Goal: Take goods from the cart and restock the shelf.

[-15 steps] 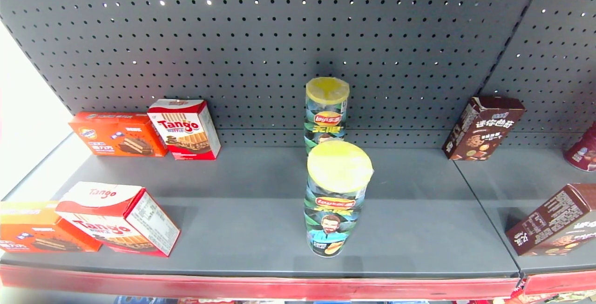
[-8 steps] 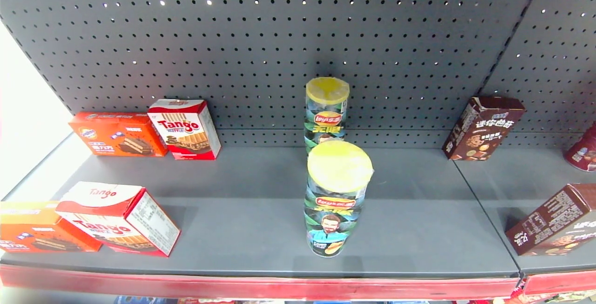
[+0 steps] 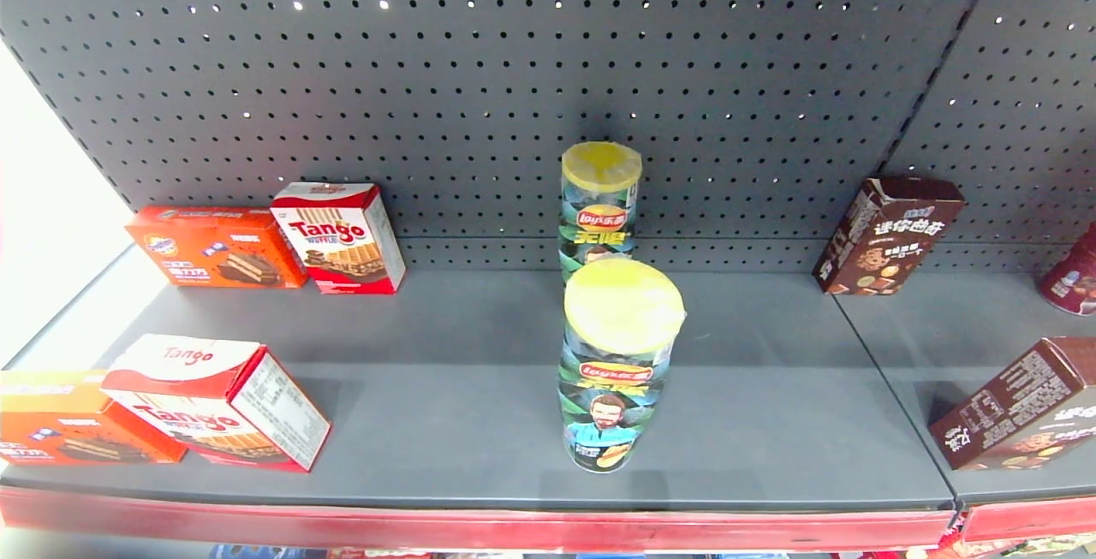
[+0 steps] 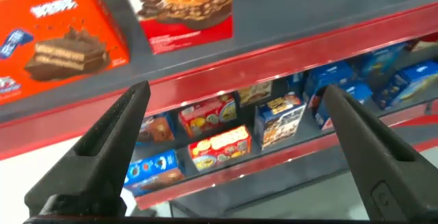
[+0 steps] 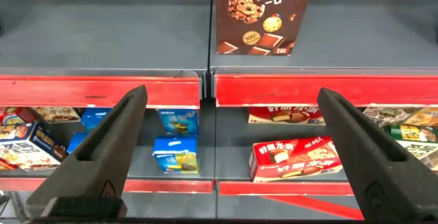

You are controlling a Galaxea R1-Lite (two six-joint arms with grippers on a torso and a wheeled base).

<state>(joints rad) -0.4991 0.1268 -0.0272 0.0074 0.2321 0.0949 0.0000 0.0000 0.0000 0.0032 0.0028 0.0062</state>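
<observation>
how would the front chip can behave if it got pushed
The front can stands tall and narrow, so a push near its lid would probably tip it. Being round, it would likely roll on the flat shelf once down. The rear can stands behind it and might get knocked.

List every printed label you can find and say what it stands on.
Front wafer box: large red brand word, legible; side-panel print too small.
Rear wafer box: same brand word.
Front chip can: red logo, characters blurred.
Brown cookie box: white characters, too small.
</observation>
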